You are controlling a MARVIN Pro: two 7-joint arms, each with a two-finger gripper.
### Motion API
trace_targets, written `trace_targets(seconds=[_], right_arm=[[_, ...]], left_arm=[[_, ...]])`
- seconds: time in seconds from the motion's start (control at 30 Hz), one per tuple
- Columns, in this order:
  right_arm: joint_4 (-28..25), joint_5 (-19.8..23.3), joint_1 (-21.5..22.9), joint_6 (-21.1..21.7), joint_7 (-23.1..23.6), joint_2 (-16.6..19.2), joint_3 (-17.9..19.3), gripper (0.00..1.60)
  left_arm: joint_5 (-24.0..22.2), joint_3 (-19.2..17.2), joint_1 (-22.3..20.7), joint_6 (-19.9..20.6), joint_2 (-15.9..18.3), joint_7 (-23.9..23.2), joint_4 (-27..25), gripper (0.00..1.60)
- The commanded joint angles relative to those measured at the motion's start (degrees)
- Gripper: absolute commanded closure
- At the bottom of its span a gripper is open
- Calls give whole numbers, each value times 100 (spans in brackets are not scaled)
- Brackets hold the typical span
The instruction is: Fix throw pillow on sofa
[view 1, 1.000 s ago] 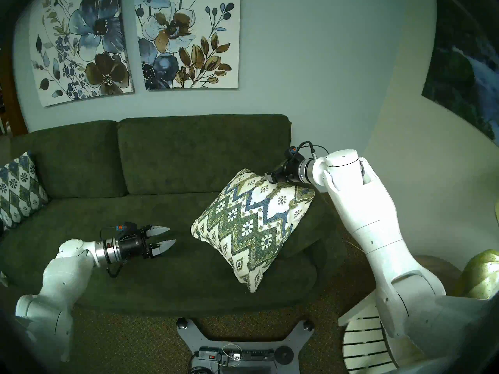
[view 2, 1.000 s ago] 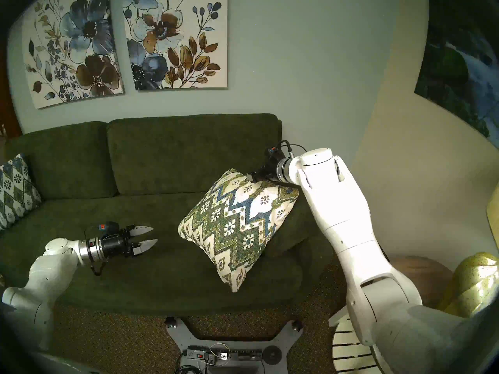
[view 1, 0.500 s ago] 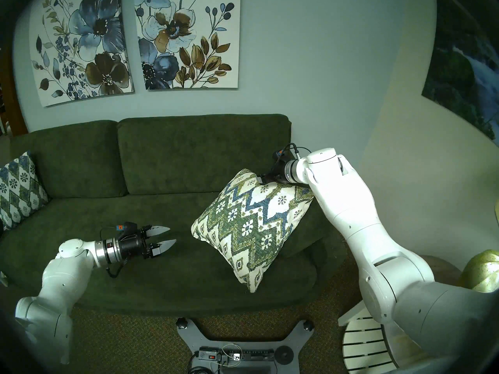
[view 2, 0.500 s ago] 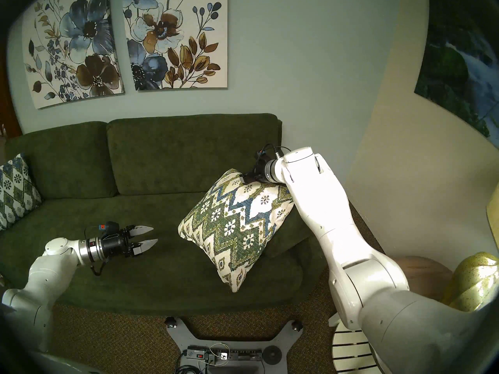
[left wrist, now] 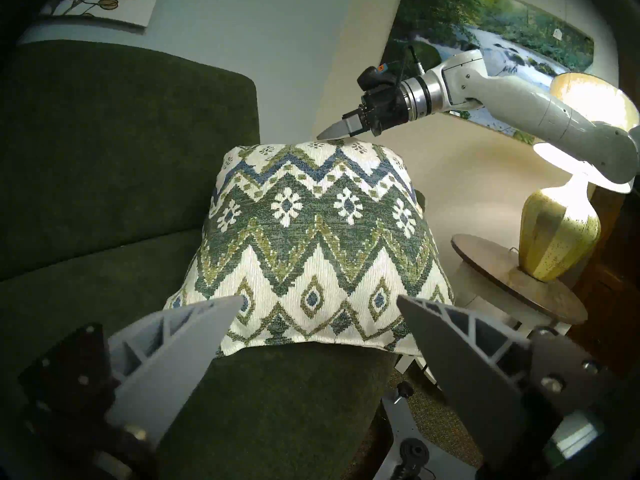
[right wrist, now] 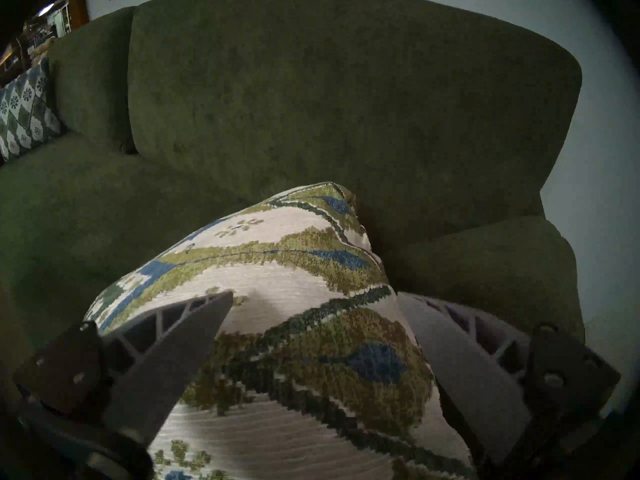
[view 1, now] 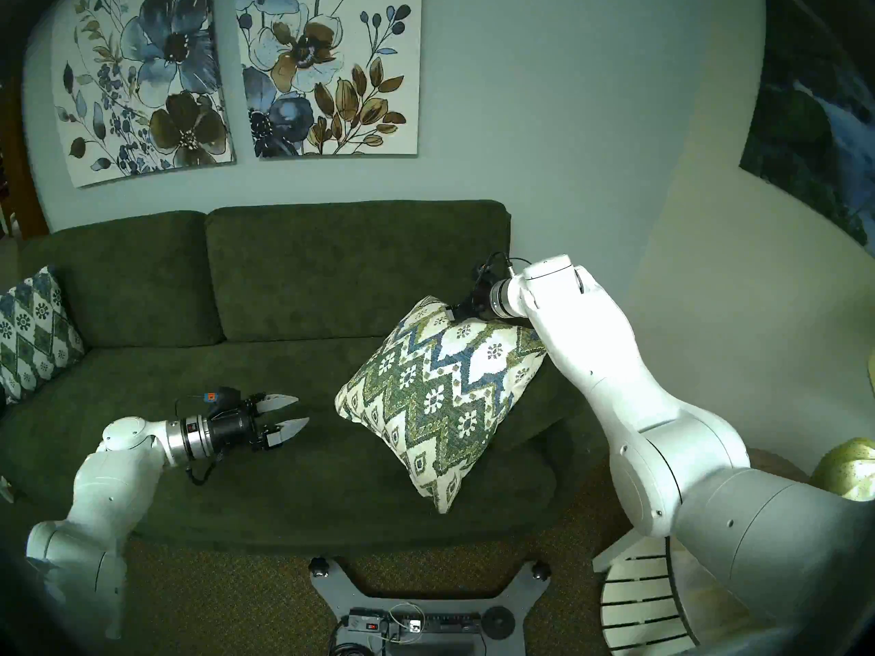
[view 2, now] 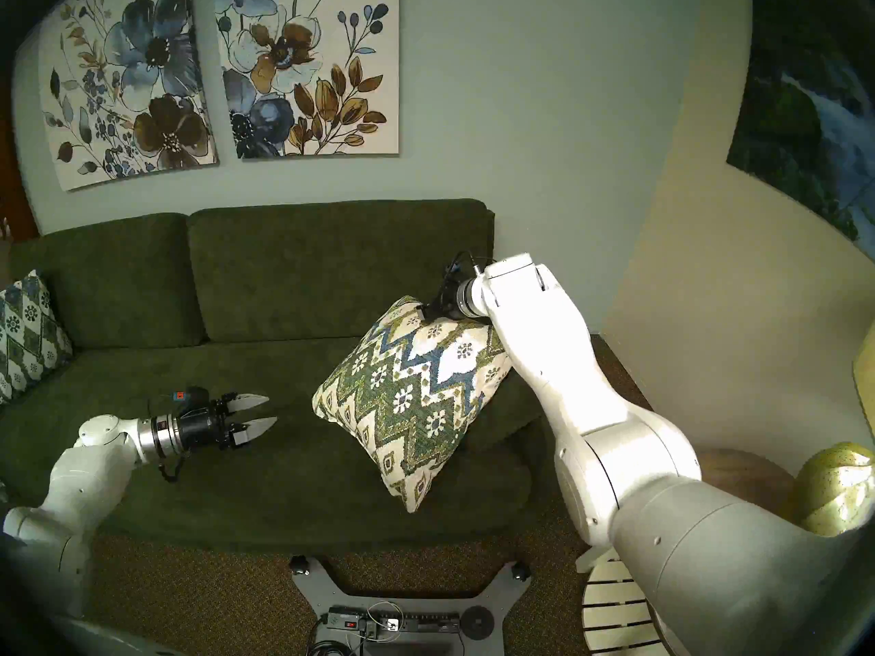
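Note:
The throw pillow [view 1: 440, 394], cream with green and blue zigzag bands, lies tilted on the right end of the dark green sofa [view 1: 284, 475], leaning on the armrest [view 1: 544, 404]. My right gripper [view 1: 450, 312] is open at the pillow's top edge, near its upper corner. In the right wrist view the two fingers [right wrist: 194, 334] stand apart with the pillow [right wrist: 294, 295] between them. My left gripper [view 1: 301, 410] is open and empty over the seat, left of the pillow and pointing at it. The left wrist view shows the pillow [left wrist: 311, 243] ahead and the right gripper [left wrist: 323, 134] just above its top edge.
A similar cushion with a diamond lattice [view 1: 33, 333] leans at the sofa's far left. A round side table [left wrist: 519, 285] with a lit yellow-green lamp [left wrist: 557, 240] stands right of the armrest. A white slatted seat [view 1: 639, 593] and my base [view 1: 426, 589] are near the sofa's front.
My right gripper has moved left along the pillow's top edge toward its upper corner, and the right elbow has swung up and inward. The pillow and the left arm have stayed put.

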Motion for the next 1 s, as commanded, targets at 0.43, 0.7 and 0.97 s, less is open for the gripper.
trace_targets(seconds=[0.43,0.7,0.97], right_arm=[[1912,-161,868,-384,24,-308,-265,0],[2749,-142,1001,-787,72,-419,-313,0],[3262,-145,1141,-1166,101,-433,-325,0]], left_arm=[[-36,-48,26,8,-3,10,-103,0],[-35,-52,37,12,-2,21,-118,0],[-35,-56,47,13,-2,31,-133,0]])
